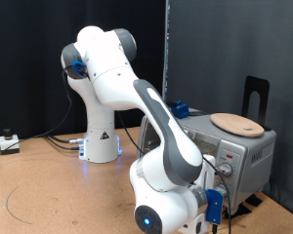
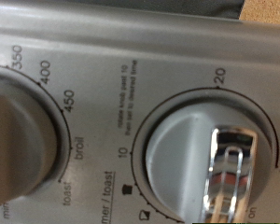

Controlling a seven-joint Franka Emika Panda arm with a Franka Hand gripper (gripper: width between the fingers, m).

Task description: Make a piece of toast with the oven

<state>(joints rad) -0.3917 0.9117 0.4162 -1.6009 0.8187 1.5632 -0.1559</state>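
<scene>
The oven point(image 1: 246, 148) is a silver-grey box at the exterior view's right, with a round light-wood plate point(image 1: 236, 123) on top. My gripper point(image 1: 222, 187) is low at the oven's knob panel, and its fingers are hidden behind the hand. The wrist view is very close on the panel: a grey timer knob point(image 2: 210, 163) with a chrome grip point(image 2: 231, 173), marked 10, 20 and 30, and part of a temperature knob point(image 2: 19, 140) marked 350, 400, 450, broil and toast. No fingers show there. The piece of toast is out of view.
A black upright stand point(image 1: 256, 97) rises behind the oven. The arm's white base point(image 1: 100, 144) stands on the wooden table point(image 1: 59, 190), with cables and a small box point(image 1: 6, 143) at the exterior view's left. Black curtains hang behind.
</scene>
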